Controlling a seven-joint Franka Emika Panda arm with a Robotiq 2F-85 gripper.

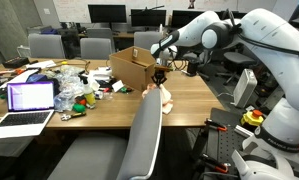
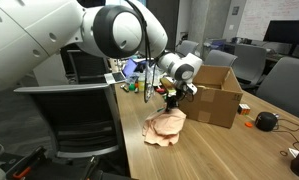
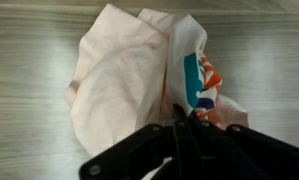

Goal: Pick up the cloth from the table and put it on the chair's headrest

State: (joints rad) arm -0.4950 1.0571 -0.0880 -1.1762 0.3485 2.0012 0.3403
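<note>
The cloth [image 3: 119,85], cream-beige with a teal, orange and red printed patch, hangs bunched from my gripper over the wooden table [image 1: 109,112] next to the cardboard box. It shows in both exterior views [image 1: 165,98] [image 2: 164,127]. My gripper [image 3: 179,112] points straight down at the cloth's printed edge, fingers pressed together on a fold of it. It also shows in both exterior views [image 1: 159,77] [image 2: 175,99]. The large grey chair's headrest [image 1: 152,98] stands just in front of the cloth at the table's edge. An exterior view shows it to the left [image 2: 64,90].
An open cardboard box [image 1: 132,68] [image 2: 217,92] stands close behind the cloth. A laptop [image 1: 29,97] and colourful clutter [image 1: 74,90] fill one end of the table. Smaller grey chairs [image 1: 94,47] line the far side. A dark object [image 2: 264,121] lies beyond the box.
</note>
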